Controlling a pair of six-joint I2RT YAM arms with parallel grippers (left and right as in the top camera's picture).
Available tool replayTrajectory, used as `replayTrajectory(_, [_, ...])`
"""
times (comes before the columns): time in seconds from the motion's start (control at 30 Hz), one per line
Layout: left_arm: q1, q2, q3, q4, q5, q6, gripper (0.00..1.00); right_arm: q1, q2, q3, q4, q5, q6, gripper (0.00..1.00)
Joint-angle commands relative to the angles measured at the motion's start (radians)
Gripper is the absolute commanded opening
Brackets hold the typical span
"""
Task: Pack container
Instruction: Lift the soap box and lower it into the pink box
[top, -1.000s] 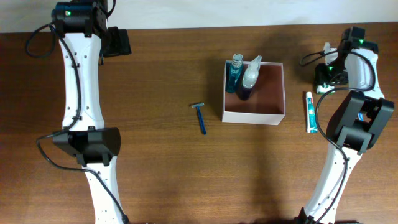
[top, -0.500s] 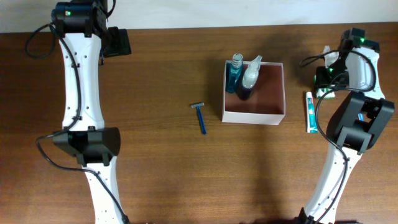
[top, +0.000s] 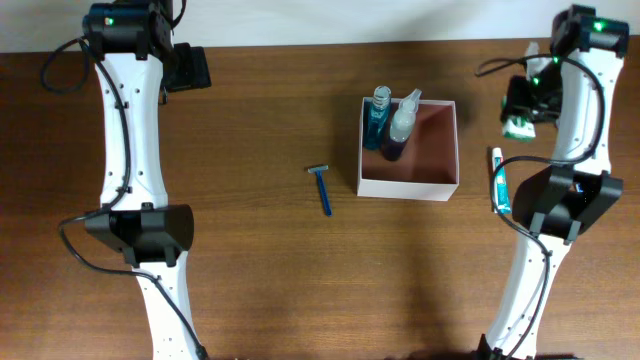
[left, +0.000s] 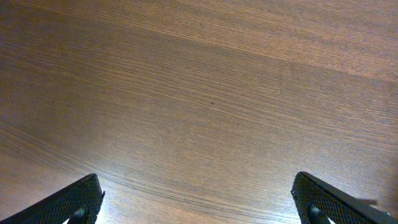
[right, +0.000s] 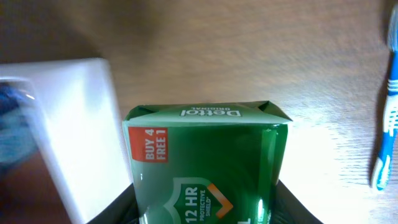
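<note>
The container (top: 441, 184), a square white-walled box with a pinkish-brown inside, stands right of the table's middle and holds a blue bottle (top: 378, 112) and a white spray bottle (top: 402, 122) at its far left. Its white wall shows in the right wrist view (right: 74, 124). My right gripper (top: 520, 118) is shut on a green Dettol soap packet (right: 208, 168) and holds it above the table, right of the container. My left gripper (top: 190, 68) is open and empty at the far left; only bare wood lies between its fingers (left: 199, 202).
A blue razor (top: 323, 186) lies on the table left of the container. A toothpaste tube (top: 500, 180) lies right of the container, under my right arm. A blue and white toothbrush (right: 388, 118) shows at the right edge of the right wrist view.
My right gripper has lifted the green packet off the table and moved it a little toward the far edge. The left arm has not moved.
</note>
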Motion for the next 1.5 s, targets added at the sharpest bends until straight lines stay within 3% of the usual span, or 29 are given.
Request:
replayTrajectory(0.0, [0.005,-0.015,-0.002,-0.001,-0.011,-0.010,1.00,0.052,-0.076,0.031,-0.006,-0.048,0.072,0.35])
replayTrajectory(0.23, [0.005,-0.015,-0.002,-0.001,-0.011,-0.010,0.99,0.103,-0.244,-0.018,-0.006,-0.048,0.118,0.37])
replayTrajectory(0.5, [0.005,-0.015,-0.002,-0.001,-0.011,-0.010,0.99,0.123,-0.560,-0.429,-0.006,-0.134,0.146,0.38])
replayTrajectory(0.6, [0.005,-0.015,-0.002,-0.001,-0.011,-0.010,0.99,0.159,-0.622,-0.562,-0.006,-0.120,0.162,0.44])
replayTrajectory(0.7, [0.005,-0.015,-0.002,-0.001,-0.011,-0.010,0.99,0.195,-0.626,-0.625,0.001,-0.118,0.162,0.45])
replayTrajectory(0.93, [0.005,-0.015,-0.002,-0.001,-0.011,-0.010,0.99,0.251,-0.623,-0.792,0.230,-0.119,0.252,0.46])
replayTrajectory(1.27, [0.005,-0.015,-0.002,-0.001,-0.011,-0.010,0.99,0.253,-0.615,-0.968,0.484,-0.114,0.325,0.46])
replayTrajectory(1.47, [0.005,-0.015,-0.002,-0.001,-0.011,-0.010,0.99,0.253,-0.576,-1.020,0.553,-0.111,0.328,0.46])
